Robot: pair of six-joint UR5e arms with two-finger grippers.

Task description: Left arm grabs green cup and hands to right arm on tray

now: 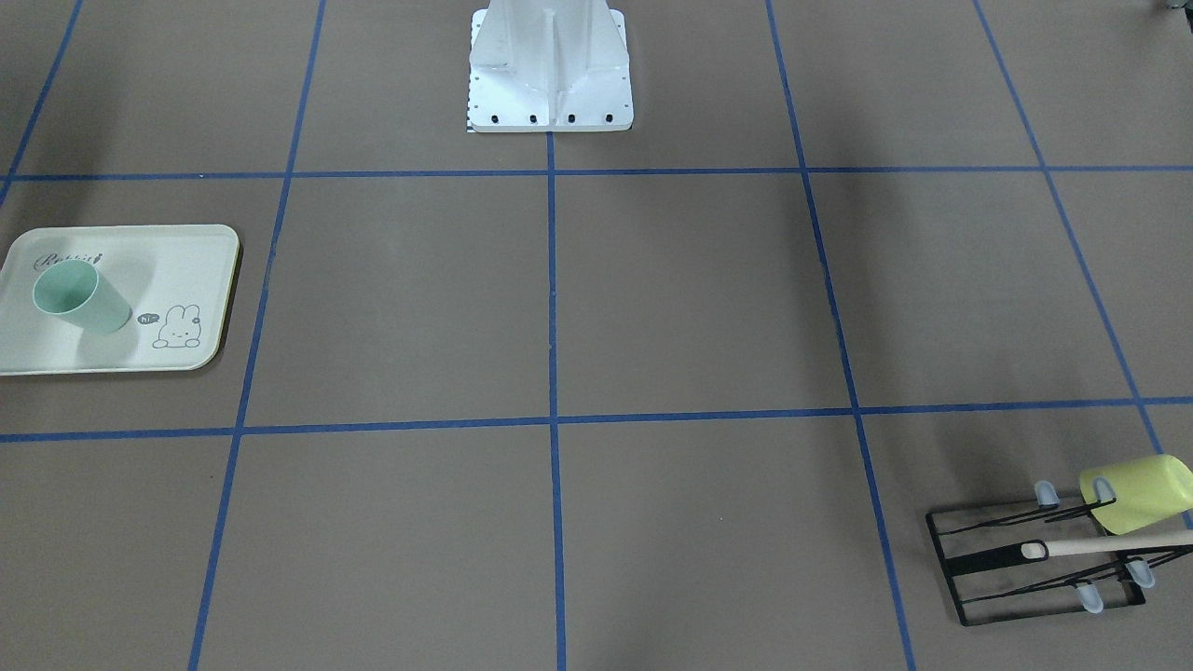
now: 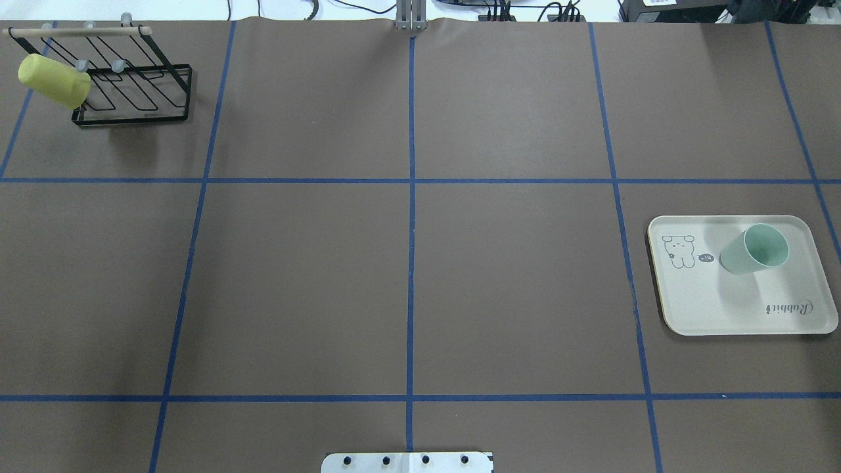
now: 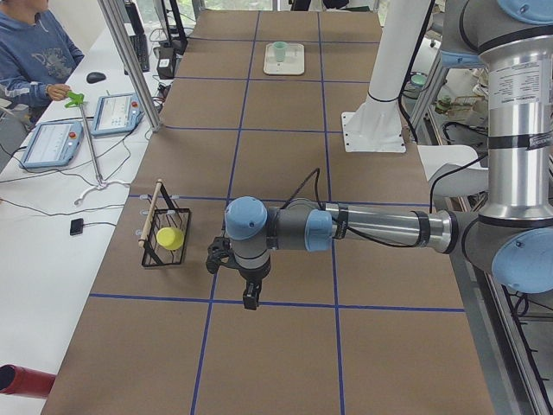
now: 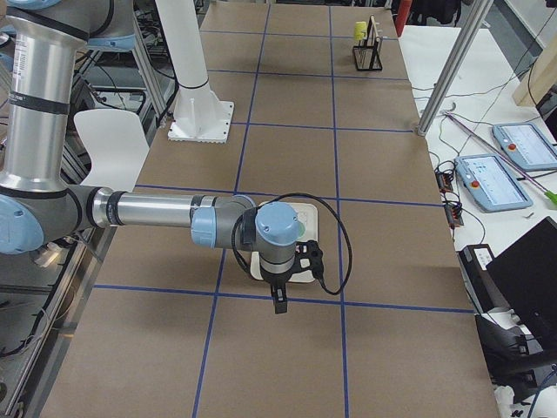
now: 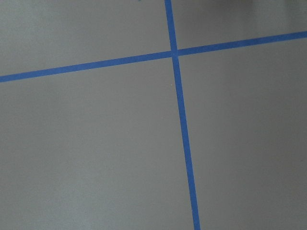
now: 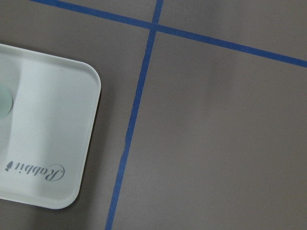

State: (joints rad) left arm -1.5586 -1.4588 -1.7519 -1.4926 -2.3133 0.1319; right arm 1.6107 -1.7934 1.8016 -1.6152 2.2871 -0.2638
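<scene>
The cup (image 2: pixel 753 248) stands upright, mouth up, on the tray (image 2: pixel 723 309) at middle right of the overhead view, beside the bunny drawing, and nothing touches it. The left gripper (image 3: pixel 251 298) hangs over bare table at lower centre of the left side view. The right gripper (image 4: pixel 278 300) hangs near the tray. I cannot tell whether either one's fingers are open or closed. The placing looks done, so the right arm should rise straight up, not sweep across the cup.
</scene>
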